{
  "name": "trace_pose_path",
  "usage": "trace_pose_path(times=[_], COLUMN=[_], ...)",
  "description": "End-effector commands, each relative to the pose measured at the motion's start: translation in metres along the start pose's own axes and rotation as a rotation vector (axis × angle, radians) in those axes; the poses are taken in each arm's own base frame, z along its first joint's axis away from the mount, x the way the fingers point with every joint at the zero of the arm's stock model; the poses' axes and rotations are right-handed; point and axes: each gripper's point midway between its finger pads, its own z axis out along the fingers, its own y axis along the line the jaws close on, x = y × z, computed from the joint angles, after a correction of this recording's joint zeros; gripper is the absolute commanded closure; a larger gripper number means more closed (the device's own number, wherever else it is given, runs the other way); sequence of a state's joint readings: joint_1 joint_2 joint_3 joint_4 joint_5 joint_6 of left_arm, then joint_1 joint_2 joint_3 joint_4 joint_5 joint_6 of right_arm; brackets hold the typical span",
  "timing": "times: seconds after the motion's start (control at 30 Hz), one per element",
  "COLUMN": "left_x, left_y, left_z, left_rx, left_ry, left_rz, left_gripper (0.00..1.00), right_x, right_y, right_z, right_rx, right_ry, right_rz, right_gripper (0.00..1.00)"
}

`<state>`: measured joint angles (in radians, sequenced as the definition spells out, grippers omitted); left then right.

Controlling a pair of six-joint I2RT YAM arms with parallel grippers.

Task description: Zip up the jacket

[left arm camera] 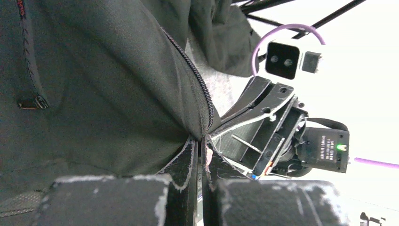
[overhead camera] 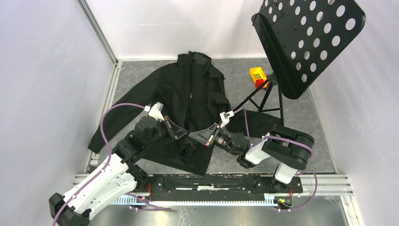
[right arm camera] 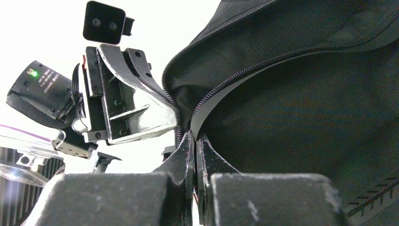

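Observation:
The black jacket (overhead camera: 193, 89) lies spread on the grey table, collar at the far end and front partly open. Both grippers meet at its lower front. My left gripper (overhead camera: 184, 135) is shut on one zipper edge; the left wrist view shows its tips (left arm camera: 203, 141) pinching the fabric just under the zipper teeth (left arm camera: 197, 84). My right gripper (overhead camera: 194, 135) is shut on the facing edge, its tips (right arm camera: 194, 139) clamped where the two zipper lines (right arm camera: 244, 70) come together. The two grippers almost touch. I cannot make out the zipper's slider.
A black perforated music stand (overhead camera: 310, 37) leans over the far right, its tripod legs (overhead camera: 263, 96) right beside the jacket's right sleeve. A small orange and yellow block (overhead camera: 258, 75) sits near them. White walls close in left, right and back. A metal rail (overhead camera: 211, 181) runs along the near edge.

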<state>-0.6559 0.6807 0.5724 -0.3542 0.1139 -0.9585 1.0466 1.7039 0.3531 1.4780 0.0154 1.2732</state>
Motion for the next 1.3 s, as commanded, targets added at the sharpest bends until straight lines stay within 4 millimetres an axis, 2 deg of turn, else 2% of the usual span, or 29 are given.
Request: trace_pose_path(times=[0.0,0.2,0.6,0.97,1.13,1.27], left_x=[-0.028,-0.034,-0.032,-0.045,-0.046,-0.038], left_y=[-0.027,-0.025,-0.017,-0.015,-0.018,-0.007], left_z=[-0.009,-0.014,-0.007,-0.008,-0.008,-0.011], left_rx=[0.117,0.131,0.118,0.124,0.143,0.084], left_ry=[-0.142,-0.198,-0.206,-0.288,-0.289,-0.255], left_rz=[-0.059,-0.077,-0.089,-0.11,-0.104,-0.079], left_gripper=[0.98,0.98,0.98,0.98,0.98,0.98], right_x=[-0.048,-0.052,-0.061,-0.066,-0.065,-0.057], right_y=[0.111,0.115,0.119,0.126,0.125,0.115], right_z=[-0.018,-0.02,-0.023,-0.017,-0.015,-0.02], right_rx=[-0.446,-0.451,-0.451,-0.469,-0.468,-0.434], right_ry=[-0.205,-0.22,-0.262,-0.292,-0.286,-0.252], right_rz=[0.04,0.05,0.081,0.095,0.095,0.037], right_gripper=[1.0,1.0,1.0,1.0,1.0,1.0])
